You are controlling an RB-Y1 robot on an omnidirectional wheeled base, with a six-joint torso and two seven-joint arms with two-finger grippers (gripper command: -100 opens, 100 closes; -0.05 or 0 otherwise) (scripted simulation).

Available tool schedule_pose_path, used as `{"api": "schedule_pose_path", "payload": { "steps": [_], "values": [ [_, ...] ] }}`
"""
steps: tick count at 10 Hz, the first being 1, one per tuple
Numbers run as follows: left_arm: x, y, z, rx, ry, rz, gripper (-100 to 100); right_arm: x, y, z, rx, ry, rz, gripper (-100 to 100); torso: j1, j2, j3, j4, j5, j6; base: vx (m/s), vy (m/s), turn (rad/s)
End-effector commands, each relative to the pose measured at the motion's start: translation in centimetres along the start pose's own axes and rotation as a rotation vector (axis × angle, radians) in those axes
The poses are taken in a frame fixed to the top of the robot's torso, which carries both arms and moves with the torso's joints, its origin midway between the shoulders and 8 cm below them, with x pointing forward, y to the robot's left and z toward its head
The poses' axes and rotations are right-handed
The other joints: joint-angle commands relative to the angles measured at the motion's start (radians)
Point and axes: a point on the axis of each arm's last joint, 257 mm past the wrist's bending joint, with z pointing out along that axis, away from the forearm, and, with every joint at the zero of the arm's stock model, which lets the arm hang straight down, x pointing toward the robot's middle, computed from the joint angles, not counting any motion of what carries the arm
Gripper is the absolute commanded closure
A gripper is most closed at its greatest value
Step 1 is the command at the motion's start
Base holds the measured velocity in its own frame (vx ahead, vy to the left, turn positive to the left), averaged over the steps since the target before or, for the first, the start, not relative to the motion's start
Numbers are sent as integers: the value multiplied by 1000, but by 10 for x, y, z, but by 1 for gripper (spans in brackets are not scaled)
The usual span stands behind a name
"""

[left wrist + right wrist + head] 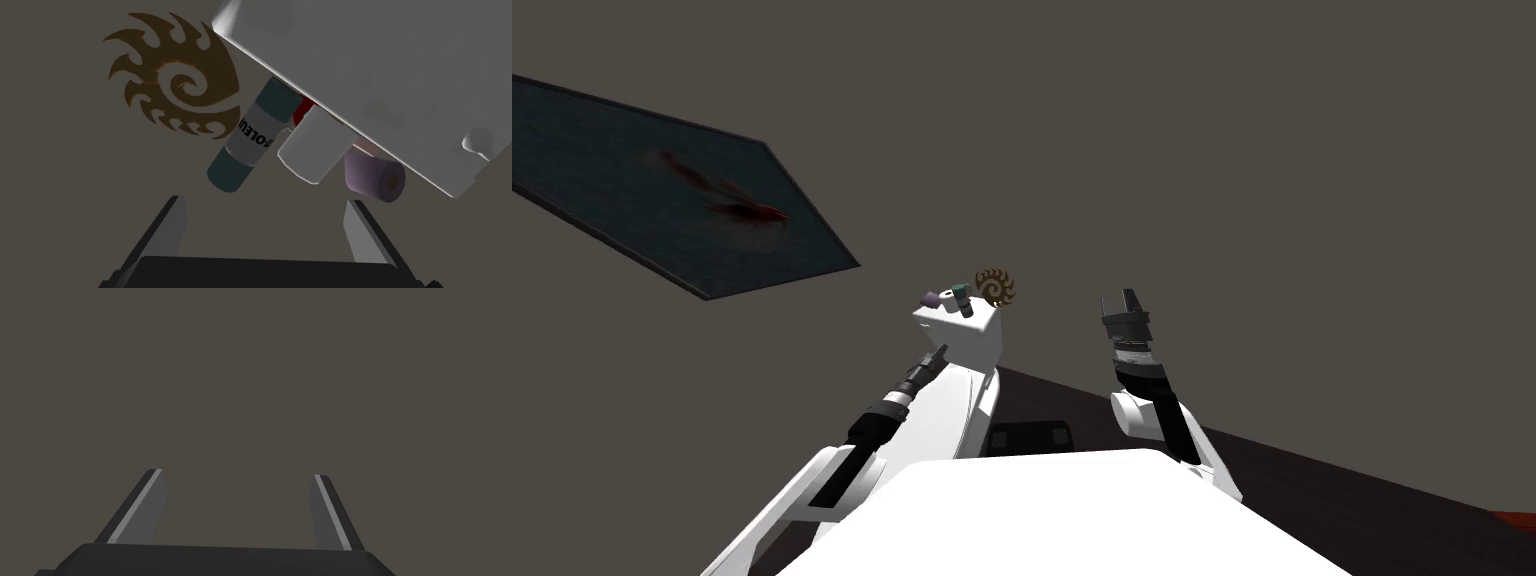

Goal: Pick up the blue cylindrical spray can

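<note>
From the head view, the blue spray can (963, 299) stands on top of a small white cabinet (967, 342) against the grey-brown wall, its long axis upright, square to the cabinet's top. A purple roll (932, 298) lies beside it, and a brown spiral wall ornament (995, 287) hangs just behind. The left gripper (936, 357) reaches toward the cabinet's front, below the can and apart from it. The right gripper (1124, 305) is raised well off to the other side, and a dark framed panel (682, 210) hangs on the wall further left. In the left wrist view the can shows teal-blue ends and a white label band with black letters (part of them reads "OLEU"). One end sits on the cabinet top; the free end points away from it. A white cylinder (310, 150) stands just beside the can. The left jaws are spread wide and hold nothing; the can is ahead of the fingertips, not between them. In the right wrist view the right jaws are likewise wide apart and empty.
</note>
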Motion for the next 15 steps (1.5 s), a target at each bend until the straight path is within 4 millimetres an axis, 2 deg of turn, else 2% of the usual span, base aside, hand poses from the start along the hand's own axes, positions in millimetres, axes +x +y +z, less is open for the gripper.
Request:
{"api": "schedule_pose_path", "payload": {
  "steps": [1, 5, 8, 11, 12, 13, 14, 15],
  "values": [
    [-9, 1, 4, 15, 3, 64, -100, 0, 0, 0, 0, 0, 0, 0, 0, 0, 0, 0, 0, 0, 15, 58, -118],
    [-32, -2, 18, 56, -3, 206, -100, 0, 0, 0, 0, 0, 0, 0, 0, -3, -1, -1, 0, 0, 41, 62, -109],
    [-63, -9, 36, 99, -27, 357, -100, 0, 0, 0, 0, 0, 0, 0, 1, -11, -6, -2, 0, 0, 171, 80, -222],
    [-72, -14, 42, 112, -42, 385, -100, 0, 0, 0, 0, 0, 0, 0, -3, -16, -9, -4, -1, 0, 215, 16, -97],
    [-71, -13, 40, 110, -39, 381, -100, 0, 0, 0, 0, 0, 0, 0, -6, -14, -8, -3, -1, 0, 74, -15, -16],
    [-72, -14, 41, 110, -40, 382, 0, 0, 0, 0, 0, 0, 0, 0, -7, -8, -5, -2, -1, -1, 16, -1, 3],
    [-63, -13, 52, 123, -38, 371, -100, 0, 0, 0, 0, 0, 0, 0, -6, -3, -2, -1, -1, -1, -83, 3, -5],
    [-68, -9, 60, 117, -49, 373, -100, 0, 0, 0, 0, 0, 0, 0, -6, 3, 1, 0, -1, -1, -108, 17, -8]
  ]
}}
